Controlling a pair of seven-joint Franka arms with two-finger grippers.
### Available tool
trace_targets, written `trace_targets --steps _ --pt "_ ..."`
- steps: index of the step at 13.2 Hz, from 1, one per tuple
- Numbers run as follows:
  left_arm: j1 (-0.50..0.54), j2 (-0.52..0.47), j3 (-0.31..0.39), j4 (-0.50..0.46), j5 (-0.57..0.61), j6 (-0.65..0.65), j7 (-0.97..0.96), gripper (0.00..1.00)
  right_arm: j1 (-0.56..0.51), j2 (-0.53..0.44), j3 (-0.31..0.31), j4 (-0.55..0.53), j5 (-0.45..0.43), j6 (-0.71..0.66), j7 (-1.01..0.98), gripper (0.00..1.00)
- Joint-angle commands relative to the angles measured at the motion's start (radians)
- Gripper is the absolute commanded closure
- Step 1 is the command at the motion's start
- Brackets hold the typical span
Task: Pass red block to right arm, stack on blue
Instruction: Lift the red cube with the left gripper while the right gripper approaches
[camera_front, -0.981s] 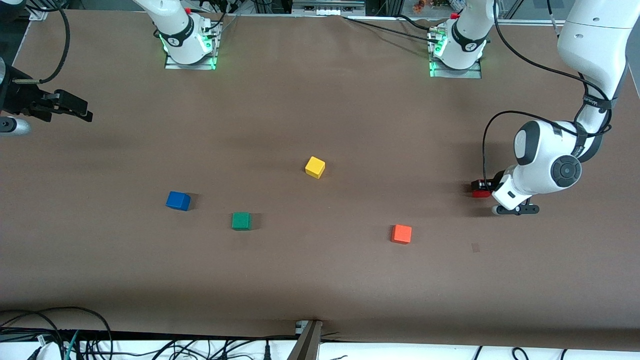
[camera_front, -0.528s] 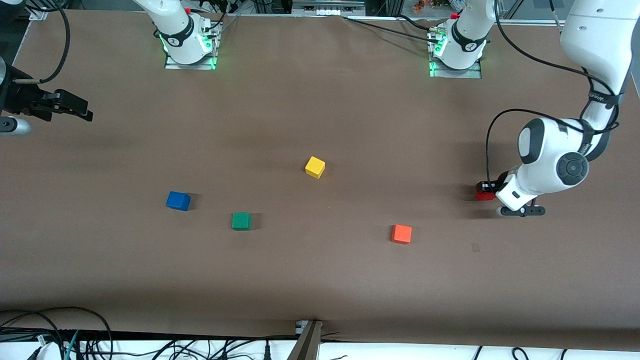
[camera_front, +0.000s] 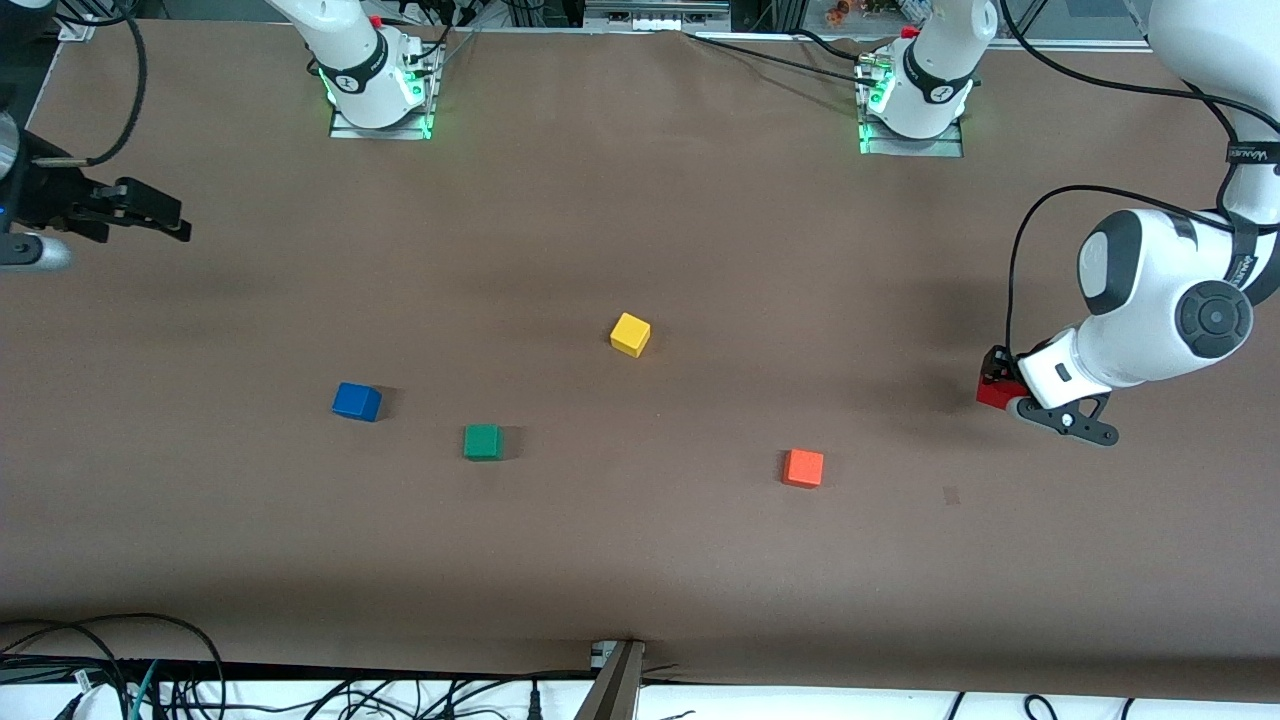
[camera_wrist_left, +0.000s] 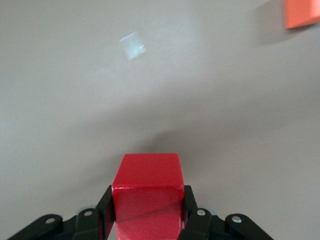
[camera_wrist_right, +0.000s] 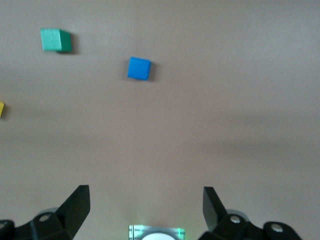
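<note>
The red block (camera_front: 994, 392) (camera_wrist_left: 146, 192) is clamped between the black fingers of my left gripper (camera_front: 1001, 386) (camera_wrist_left: 146, 206), which is shut on it. It hangs a little above the table at the left arm's end, with its shadow on the brown surface beneath. The blue cube (camera_front: 356, 401) (camera_wrist_right: 138, 68) lies on the table toward the right arm's end. My right gripper (camera_front: 172, 221) (camera_wrist_right: 146, 200) waits in the air over the table's edge at the right arm's end, open with nothing between its fingers.
A green cube (camera_front: 482, 441) (camera_wrist_right: 55, 40) sits beside the blue one. A yellow cube (camera_front: 630, 334) lies mid-table, and an orange cube (camera_front: 803, 467) (camera_wrist_left: 301, 12) lies nearer the front camera. A small tape mark (camera_front: 951, 494) is next to the orange cube.
My left gripper closed on the red block, then rose with it and shifted toward the left arm's end of the table. The right arm stayed put.
</note>
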Motion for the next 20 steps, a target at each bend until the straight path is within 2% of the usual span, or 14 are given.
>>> trace_targets --steps 1,3,5,6,7,9,10,11,13,14,16,19,20 --pt "0.01 -0.028 -0.029 0.035 -0.151 -0.037 0.224 1.0 0.012 0.039 0.005 0.031 0.079 -0.079 -0.001 0.0" --pt "0.005 -0.026 -0.04 0.052 -0.298 -0.064 0.339 1.0 0.004 0.072 0.0 0.032 0.193 -0.159 0.002 0.0" --pt "-0.001 -0.013 -0.056 0.061 -0.477 -0.061 0.517 1.0 -0.013 0.113 -0.004 0.029 0.296 -0.172 0.0 0.0" --pt "-0.01 0.016 -0.061 0.093 -0.563 -0.061 0.633 1.0 -0.021 0.145 -0.004 0.028 0.38 -0.178 0.0 0.0" --pt "-0.021 0.059 -0.075 0.133 -0.623 -0.07 0.745 1.0 -0.03 0.186 -0.004 0.028 0.504 -0.179 0.002 0.0" --pt "-0.022 0.169 -0.145 0.225 -0.792 -0.125 0.913 1.0 -0.041 0.257 -0.007 0.028 0.678 -0.161 0.005 0.0" --pt "-0.027 0.171 -0.176 0.23 -0.829 -0.124 0.938 1.0 -0.038 0.282 -0.006 0.028 0.707 -0.125 0.005 0.0" --pt "-0.03 0.177 -0.214 0.258 -0.84 -0.126 0.949 1.0 -0.039 0.317 -0.006 0.028 0.783 -0.101 0.011 0.0" --pt "-0.041 0.217 -0.32 0.288 -0.899 -0.13 0.937 1.0 -0.039 0.404 -0.006 0.028 1.051 -0.098 0.003 0.0" --pt "-0.041 0.242 -0.367 0.299 -0.974 -0.133 0.95 1.0 -0.032 0.429 -0.004 0.028 1.141 -0.086 0.002 0.0" --pt "-0.053 0.265 -0.444 0.339 -1.044 -0.127 1.013 1.0 -0.007 0.469 0.008 0.023 1.248 -0.034 -0.01 0.0" --pt "-0.131 0.283 -0.455 0.405 -1.138 -0.118 1.05 1.0 0.08 0.474 0.01 -0.049 1.437 0.087 -0.089 0.0" --pt "-0.163 0.296 -0.452 0.434 -1.158 -0.115 1.05 1.0 0.109 0.471 0.011 -0.06 1.476 0.119 -0.093 0.0"
